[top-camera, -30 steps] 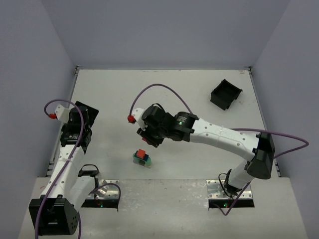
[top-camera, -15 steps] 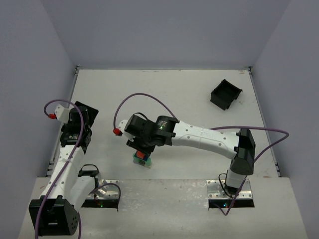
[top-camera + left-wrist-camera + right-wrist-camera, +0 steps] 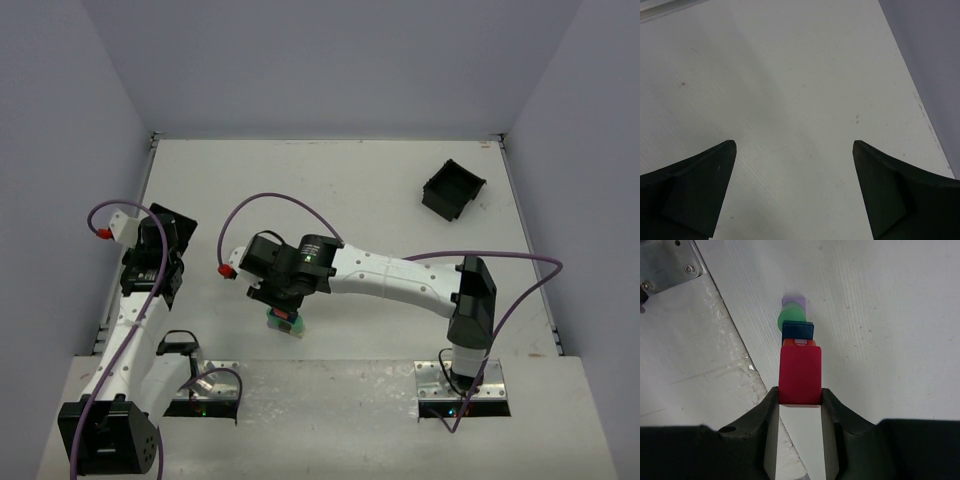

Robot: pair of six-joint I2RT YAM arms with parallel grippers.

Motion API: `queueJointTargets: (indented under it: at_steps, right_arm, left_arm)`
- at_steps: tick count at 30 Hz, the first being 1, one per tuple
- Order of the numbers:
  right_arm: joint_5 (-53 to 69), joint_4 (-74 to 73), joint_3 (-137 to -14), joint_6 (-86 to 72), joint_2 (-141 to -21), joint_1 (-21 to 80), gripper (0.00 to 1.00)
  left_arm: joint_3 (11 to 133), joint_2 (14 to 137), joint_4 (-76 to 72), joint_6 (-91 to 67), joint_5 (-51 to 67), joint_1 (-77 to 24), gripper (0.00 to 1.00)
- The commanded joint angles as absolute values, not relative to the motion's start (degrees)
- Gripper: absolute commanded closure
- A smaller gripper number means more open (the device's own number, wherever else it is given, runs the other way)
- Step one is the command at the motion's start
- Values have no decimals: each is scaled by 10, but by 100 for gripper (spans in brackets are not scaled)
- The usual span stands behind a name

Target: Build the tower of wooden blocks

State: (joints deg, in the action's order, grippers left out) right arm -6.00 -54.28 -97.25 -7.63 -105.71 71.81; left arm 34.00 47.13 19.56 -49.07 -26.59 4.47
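Black bin (image 3: 453, 190) on white table (image 3: 340, 180)

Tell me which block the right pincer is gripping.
The red block, clamped in the right pincer. The blue block, green block and purple block sit beyond it, outside the grip.

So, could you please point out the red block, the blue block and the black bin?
red block (image 3: 800, 375): right wrist view, middle of its face.
blue block (image 3: 797, 331): right wrist view, middle of its face.
black bin (image 3: 455, 188): top external view, its bare inside.
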Motion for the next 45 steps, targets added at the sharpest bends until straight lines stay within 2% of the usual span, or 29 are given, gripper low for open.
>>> queueJointTargets:
  at_steps: [1,45]
  right_arm:
    - [-65,-538,-1004,-64,-1063,720,71]
    - [-59,-537,-1019,-83,-1087,720,64]
  left_arm:
    - [340,460,185,-482,-274,47,0]
    - [341,466,185,-482,-275,47,0]
